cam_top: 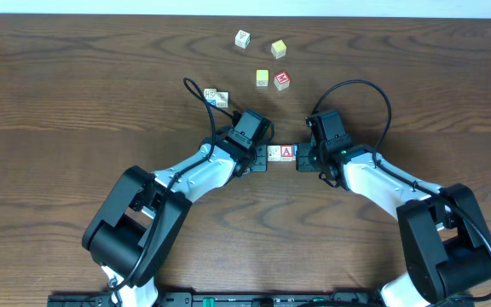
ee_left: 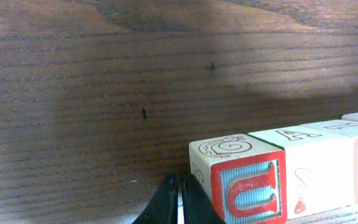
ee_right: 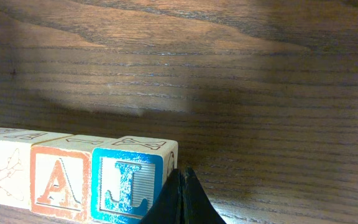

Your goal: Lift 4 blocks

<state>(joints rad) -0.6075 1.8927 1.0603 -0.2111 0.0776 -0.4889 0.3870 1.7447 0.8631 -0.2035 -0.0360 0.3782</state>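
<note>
The four blocks [cam_top: 285, 153] sit in one row in the middle of the table [cam_top: 75, 102]. The left gripper [ee_left: 179, 202] has its fingers pinched tight together with nothing inside, right up against the red C block [ee_left: 248, 186], and the whitish block [ee_left: 319, 165] comes next. The right gripper [ee_right: 182, 198] is pinched tight and empty too, right up against the blue-lettered block [ee_right: 126, 183], beside the red A block [ee_right: 61, 180].
</note>
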